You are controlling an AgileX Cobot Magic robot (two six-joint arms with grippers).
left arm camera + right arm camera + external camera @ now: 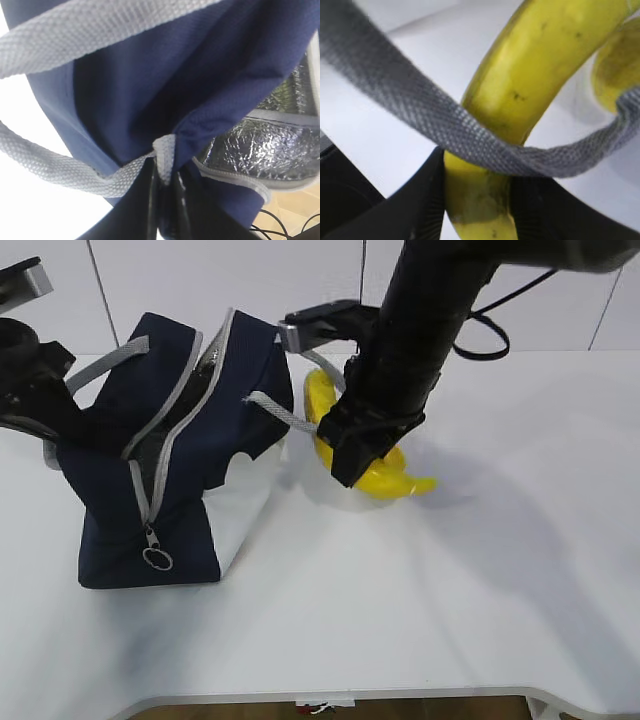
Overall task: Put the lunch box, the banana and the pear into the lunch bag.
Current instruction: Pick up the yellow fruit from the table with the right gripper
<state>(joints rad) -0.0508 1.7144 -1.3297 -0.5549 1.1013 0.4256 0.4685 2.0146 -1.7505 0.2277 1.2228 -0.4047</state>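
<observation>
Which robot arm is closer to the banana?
The right one. Its end effector is shut on the banana, with a grey handle strap draped across it. The left end effector is away on the far side of the lunch bag, pinching its fabric.

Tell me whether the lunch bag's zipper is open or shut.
Open. The lunch bag gapes along its grey zipper, and the left wrist view shows silver foil lining inside.

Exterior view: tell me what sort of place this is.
Probably a robot lab or test bench, not a kitchen: a bare white table against plain white wall panels, and black robot arms, one trailing a loose cable. Only a lunch bag, a banana and another small yellow item are laid out.
</observation>
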